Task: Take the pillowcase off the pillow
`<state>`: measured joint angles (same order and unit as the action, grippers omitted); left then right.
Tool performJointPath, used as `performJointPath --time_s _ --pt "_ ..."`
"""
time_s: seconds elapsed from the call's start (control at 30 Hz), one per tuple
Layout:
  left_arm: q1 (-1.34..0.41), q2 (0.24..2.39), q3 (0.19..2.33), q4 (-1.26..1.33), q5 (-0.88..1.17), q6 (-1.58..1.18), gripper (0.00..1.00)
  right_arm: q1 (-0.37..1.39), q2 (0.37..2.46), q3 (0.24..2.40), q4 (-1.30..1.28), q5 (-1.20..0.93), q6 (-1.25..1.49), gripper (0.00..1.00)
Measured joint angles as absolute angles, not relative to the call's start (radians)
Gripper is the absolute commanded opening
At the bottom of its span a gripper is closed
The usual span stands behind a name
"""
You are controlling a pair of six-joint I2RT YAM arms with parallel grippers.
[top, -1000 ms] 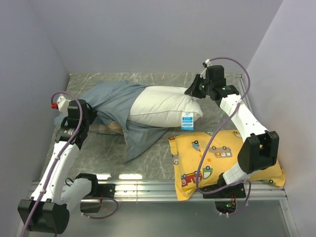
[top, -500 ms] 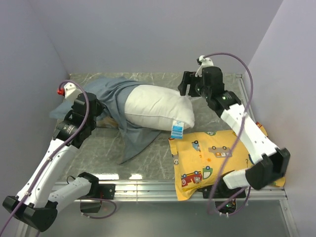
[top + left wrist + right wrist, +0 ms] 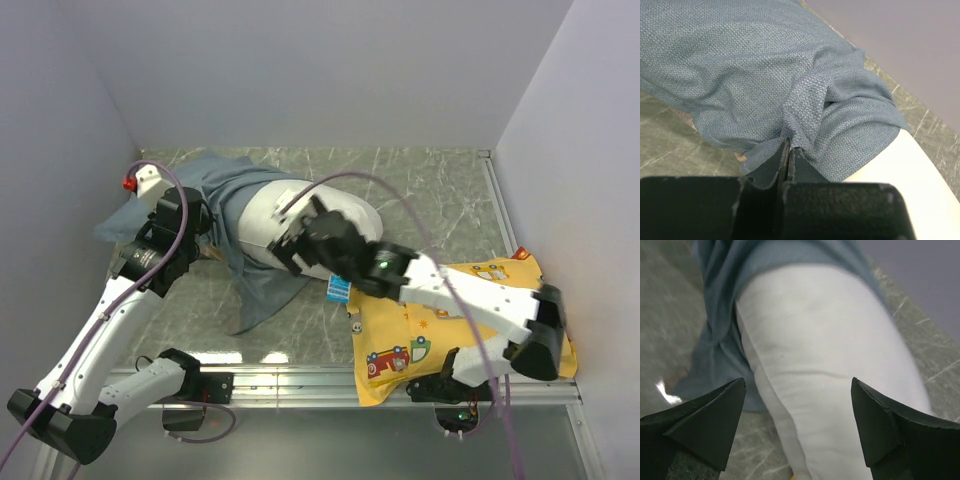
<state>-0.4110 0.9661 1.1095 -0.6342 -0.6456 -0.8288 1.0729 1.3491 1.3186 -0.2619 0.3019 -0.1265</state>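
Pulling step: pillowcase [image 3: 235, 188] bunched over pillow [image 3: 258, 220] end, upper left of frame, pinched tight in left hand [image 3: 789, 150]. Right hand [image 3: 797, 422] wide open, empty, above pillow. Next: press pillow down, tug pillowcase toward frame left.

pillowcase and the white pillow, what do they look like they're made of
The pillowcase looks like woven cloth, perhaps cotton or a blend: matte grey-blue, a coarse visible weave, soft folds. The pillow looks like a smooth matte white fabric shell over soft filling: it bulges plumply, with what looks like a seam down its side. The fibre cannot be told.
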Motion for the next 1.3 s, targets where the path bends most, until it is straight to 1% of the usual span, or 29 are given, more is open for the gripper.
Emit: performJointPath --time_s 0.2,0.23,0.3,0.37,0.4,0.43,0.57,0.67,0.83,0.93,0.97,1.03,1.07,1.13,1.17,1.3 --pt "-0.413 0.966 1.111 -0.637 -0.645 -0.824 0.01 1.181 1.546 1.24 -0.261 0.416 -0.218 0.94" --pt "-0.413 0.966 1.111 -0.64 -0.645 -0.823 0.0 1.191 1.573 1.24 -0.252 0.445 -0.231 0.92" --pt "-0.414 0.966 1.111 -0.648 -0.646 -0.82 0.01 1.196 1.615 1.242 -0.224 0.52 -0.254 0.83" --pt "-0.416 0.966 1.116 -0.656 -0.648 -0.815 0.0 1.188 1.656 1.256 -0.208 0.591 -0.272 0.54" --pt "-0.416 0.965 1.119 -0.658 -0.648 -0.812 0.0 1.179 1.674 1.271 -0.207 0.62 -0.278 0.13" --pt "-0.418 0.964 1.124 -0.661 -0.648 -0.807 0.0 1.167 1.688 1.29 -0.209 0.645 -0.284 0.01" --pt "-0.421 0.964 1.165 -0.665 -0.648 -0.792 0.0 1.119 1.69 1.359 -0.224 0.673 -0.282 0.0" --pt "-0.427 0.966 1.217 -0.666 -0.644 -0.764 0.0 1.099 1.661 1.423 -0.282 0.634 -0.281 0.0" --pt "-0.429 1.024 1.35 -0.649 -0.641 -0.712 0.0 1.013 1.558 1.568 -0.425 0.437 -0.222 0.0" --pt "-0.429 1.106 1.433 -0.606 -0.611 -0.682 0.06 0.869 1.559 1.72 -0.477 0.301 -0.147 0.0" --pt "-0.429 1.138 1.451 -0.595 -0.597 -0.671 0.15 0.81 1.572 1.756 -0.482 0.261 -0.122 0.0" --pt "-0.429 1.198 1.48 -0.582 -0.564 -0.654 0.28 0.722 1.613 1.803 -0.484 0.206 -0.074 0.0" --pt "-0.429 1.235 1.494 -0.58 -0.544 -0.645 0.4 0.671 1.654 1.822 -0.477 0.178 -0.043 0.0" --pt "-0.429 1.288 1.504 -0.568 -0.498 -0.635 0.52 0.613 1.734 1.828 -0.464 0.142 -0.004 0.0" --pt "-0.43 1.306 1.504 -0.566 -0.477 -0.633 0.6 0.589 1.785 1.83 -0.46 0.125 0.018 0.0" --pt "-0.462 1.323 1.504 -0.559 -0.422 -0.628 0.69 0.529 2.031 1.893 -0.416 0.054 0.107 0.0"
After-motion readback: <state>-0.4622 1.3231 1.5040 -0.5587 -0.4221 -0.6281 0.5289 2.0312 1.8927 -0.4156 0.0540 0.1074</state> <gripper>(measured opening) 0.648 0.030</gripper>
